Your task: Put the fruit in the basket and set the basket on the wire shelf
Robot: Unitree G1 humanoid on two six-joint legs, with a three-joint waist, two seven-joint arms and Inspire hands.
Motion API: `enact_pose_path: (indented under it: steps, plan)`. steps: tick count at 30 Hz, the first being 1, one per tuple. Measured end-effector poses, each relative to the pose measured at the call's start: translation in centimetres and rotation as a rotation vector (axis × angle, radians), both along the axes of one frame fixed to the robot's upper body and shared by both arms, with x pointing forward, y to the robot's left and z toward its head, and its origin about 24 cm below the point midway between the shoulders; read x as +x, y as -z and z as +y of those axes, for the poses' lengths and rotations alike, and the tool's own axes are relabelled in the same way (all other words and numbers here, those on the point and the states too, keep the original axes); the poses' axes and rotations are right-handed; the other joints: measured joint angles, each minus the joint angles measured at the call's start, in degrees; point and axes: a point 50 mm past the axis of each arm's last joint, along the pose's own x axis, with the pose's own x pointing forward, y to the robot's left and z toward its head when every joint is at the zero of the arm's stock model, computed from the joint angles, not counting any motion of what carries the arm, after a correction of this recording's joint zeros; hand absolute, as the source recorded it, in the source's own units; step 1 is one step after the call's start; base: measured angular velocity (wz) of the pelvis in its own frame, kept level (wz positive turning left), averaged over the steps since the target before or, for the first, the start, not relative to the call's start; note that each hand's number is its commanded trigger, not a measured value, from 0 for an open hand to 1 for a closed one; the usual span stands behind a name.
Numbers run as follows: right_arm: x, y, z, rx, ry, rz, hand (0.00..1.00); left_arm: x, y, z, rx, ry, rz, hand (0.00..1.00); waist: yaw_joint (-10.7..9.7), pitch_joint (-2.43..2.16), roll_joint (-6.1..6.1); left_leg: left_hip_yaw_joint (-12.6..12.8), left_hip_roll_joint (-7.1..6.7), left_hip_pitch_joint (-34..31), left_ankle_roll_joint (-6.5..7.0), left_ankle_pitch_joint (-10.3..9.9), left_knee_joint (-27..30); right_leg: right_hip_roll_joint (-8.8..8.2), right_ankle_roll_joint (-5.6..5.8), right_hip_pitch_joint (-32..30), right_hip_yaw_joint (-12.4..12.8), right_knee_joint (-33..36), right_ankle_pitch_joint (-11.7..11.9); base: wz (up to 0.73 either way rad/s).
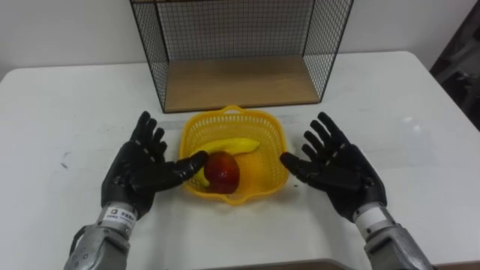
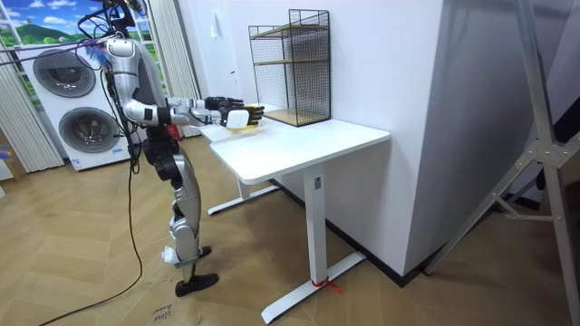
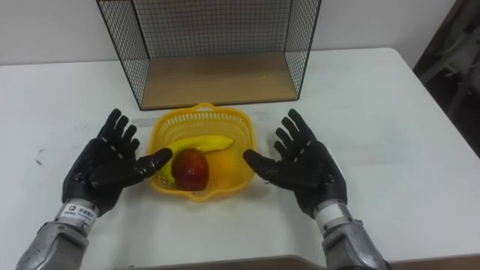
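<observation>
Open hands flank the loaded basket

The left hand [image 1: 142, 169] and right hand [image 1: 335, 166], fingers spread and holding nothing, stand with thumbs at the rim of the yellow basket [image 1: 268, 126], which sits on the worktop [image 1: 67, 97] just before the wire shelf [image 1: 240, 82]. Inside it, the banana [image 1: 232, 145] lies left to right behind a red fruit [image 1: 222, 171]. An uneven squeeze could tip the basket and spill both.

The white tabletop [image 1: 67, 105] carries a black wire shelf [image 1: 240, 82] with a wooden base toward its far edge, and a yellow basket [image 1: 271, 150] just before it.
</observation>
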Motion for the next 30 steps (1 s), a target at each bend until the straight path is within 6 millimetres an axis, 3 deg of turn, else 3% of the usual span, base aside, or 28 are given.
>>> enact_pose_path:
  steps: [12, 30]
  plan:
    - [-0.2, 0.8, 0.8, 0.014, -0.062, 0.024, 0.00, -0.3, 1.5, -0.2, -0.006, 0.025, 0.060, 0.00, 0.32, 0.22, -0.36, 0.22, 0.08, 0.29, -0.01, -0.01, -0.10, 0.11, 0.00, 0.01, 0.34, 0.02, 0.00, -0.01]
    - [-0.1, 0.7, 1.1, 0.018, -0.079, 0.016, 0.00, -0.4, 1.7, -1.0, -0.053, 0.055, 0.056, 0.00, 1.45, -0.08, -0.90, 0.21, 0.12, -0.15, -0.03, -0.01, 0.02, 0.14, 0.00, -0.18, 0.31, 0.03, 0.00, 0.00]
